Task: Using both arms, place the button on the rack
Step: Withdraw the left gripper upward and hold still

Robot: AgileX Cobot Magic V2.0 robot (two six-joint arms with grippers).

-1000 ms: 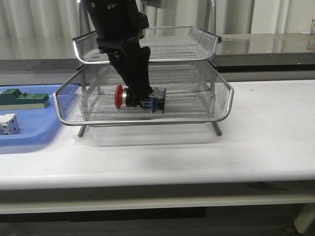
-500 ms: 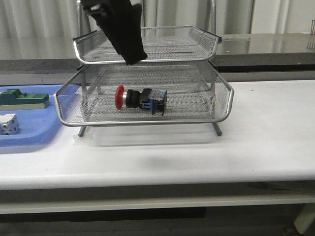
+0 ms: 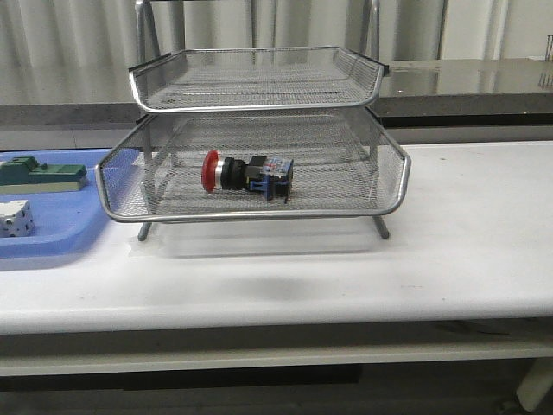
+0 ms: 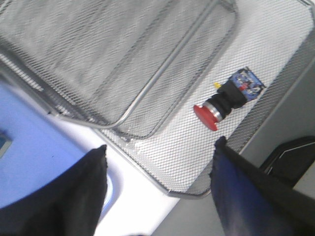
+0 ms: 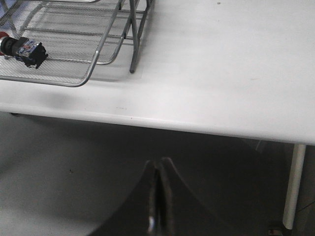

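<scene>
The button lies on its side in the bottom tray of the silver wire rack, red head pointing left. Neither arm shows in the front view. In the left wrist view the button rests on the mesh, well apart from my left gripper, whose two dark fingers stand wide open with nothing between them. My right gripper is shut and empty, held up out past the table's front edge, far from the rack and the button.
A flat blue tray at the table's left holds a green block and a white boxy switch. White tabletop stretches right of the rack. A table leg shows in the right wrist view.
My left arm let go of the button in the bottom tray, rose up and left the front view. The button stays where it was laid.
</scene>
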